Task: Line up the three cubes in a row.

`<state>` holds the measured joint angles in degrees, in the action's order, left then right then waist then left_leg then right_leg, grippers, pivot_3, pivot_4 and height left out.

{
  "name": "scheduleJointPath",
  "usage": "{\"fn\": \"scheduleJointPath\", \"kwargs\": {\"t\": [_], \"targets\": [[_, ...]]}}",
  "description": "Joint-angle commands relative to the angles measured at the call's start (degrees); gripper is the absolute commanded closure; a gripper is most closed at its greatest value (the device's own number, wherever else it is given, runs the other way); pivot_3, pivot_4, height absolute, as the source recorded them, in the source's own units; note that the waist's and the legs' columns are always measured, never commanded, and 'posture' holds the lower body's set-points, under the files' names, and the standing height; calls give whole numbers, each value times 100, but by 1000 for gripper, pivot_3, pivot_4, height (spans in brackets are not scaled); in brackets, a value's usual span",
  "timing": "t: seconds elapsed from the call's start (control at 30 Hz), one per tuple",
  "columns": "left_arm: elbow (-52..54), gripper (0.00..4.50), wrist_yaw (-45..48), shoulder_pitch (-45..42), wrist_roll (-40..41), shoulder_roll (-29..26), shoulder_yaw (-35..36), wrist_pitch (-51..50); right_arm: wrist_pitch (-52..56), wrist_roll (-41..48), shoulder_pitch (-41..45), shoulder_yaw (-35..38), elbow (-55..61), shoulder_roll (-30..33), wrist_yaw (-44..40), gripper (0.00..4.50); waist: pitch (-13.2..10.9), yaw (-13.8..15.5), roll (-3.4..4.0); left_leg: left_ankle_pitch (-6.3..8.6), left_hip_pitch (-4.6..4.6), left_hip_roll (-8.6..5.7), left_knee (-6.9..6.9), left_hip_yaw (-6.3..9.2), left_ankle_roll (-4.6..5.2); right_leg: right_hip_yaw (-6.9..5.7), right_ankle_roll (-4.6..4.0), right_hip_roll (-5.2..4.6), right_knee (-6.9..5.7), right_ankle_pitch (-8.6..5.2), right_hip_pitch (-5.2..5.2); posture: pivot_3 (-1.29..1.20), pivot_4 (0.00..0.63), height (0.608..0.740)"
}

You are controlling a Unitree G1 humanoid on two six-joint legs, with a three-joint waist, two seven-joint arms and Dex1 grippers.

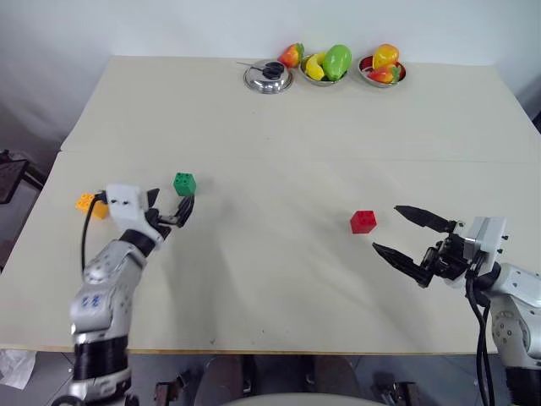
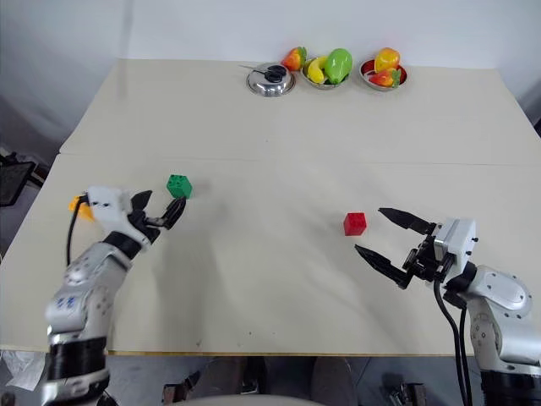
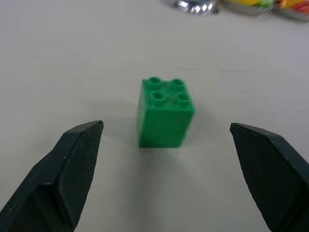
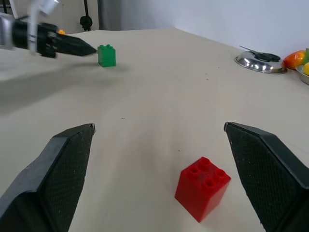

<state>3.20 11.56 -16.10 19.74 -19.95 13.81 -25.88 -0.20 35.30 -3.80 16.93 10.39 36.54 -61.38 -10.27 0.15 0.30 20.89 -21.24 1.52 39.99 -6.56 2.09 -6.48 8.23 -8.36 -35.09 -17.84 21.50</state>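
On the beige table [image 1: 279,279], the three cubes were found apart, not in a row. The green cube [image 1: 184,183] was seen upright just ahead of the left gripper [image 1: 169,209], whose fingers were spread wide and touched nothing. The orange-yellow cube [image 1: 90,204] was partly hidden behind that arm. The red cube [image 1: 363,222] was noted near the right gripper [image 1: 409,236], fingers likewise held apart, empty. Steel bowls [image 1: 323,79] of toy fruit were observed along the far edge.
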Motion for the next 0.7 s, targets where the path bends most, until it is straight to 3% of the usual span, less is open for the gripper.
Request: {"fn": "scheduleJointPath", "kwargs": {"t": [0.03,0.17,0.27,0.47,0.53,0.7], "targets": [[-514,0,-103,-332,-335,56,-131,359,98,128,-104,264,330,100,93,12,0,5,0,0,-1,0,0,-1,0,0,0,0,0,0,0,0,150,740],[-1066,0,82,-726,-596,167,-470,675,142,132,-239,444,379,137,112,12,-2,78,-5,-1,-2,-3,3,-3,1,2,4,0,2,2,0,0,150,740],[-1140,631,63,-754,-662,208,-486,762,108,119,-391,527,462,100,131,0,-2,127,-5,-2,-1,-1,3,-5,-1,2,5,2,3,3,1,0,150,740],[-885,2505,601,-690,-812,-39,-803,819,-4,125,-918,909,519,55,149,0,-2,141,-6,-2,-2,-3,4,-5,-1,3,6,2,4,3,0,0,150,740],[-823,3018,1636,-880,-728,-306,-1198,1182,-229,64,-1139,1183,446,31,101,0,-2,140,-5,-2,-2,-3,4,-6,-1,3,6,4,3,3,0,0,150,740],[-1036,3010,4394,-1487,-452,-657,-2290,1941,-150,142,-1626,1738,345,170,5,0,-1,143,-5,-2,-2,-5,3,-16,-2,13,10,5,12,5,0,0,150,740]]}}
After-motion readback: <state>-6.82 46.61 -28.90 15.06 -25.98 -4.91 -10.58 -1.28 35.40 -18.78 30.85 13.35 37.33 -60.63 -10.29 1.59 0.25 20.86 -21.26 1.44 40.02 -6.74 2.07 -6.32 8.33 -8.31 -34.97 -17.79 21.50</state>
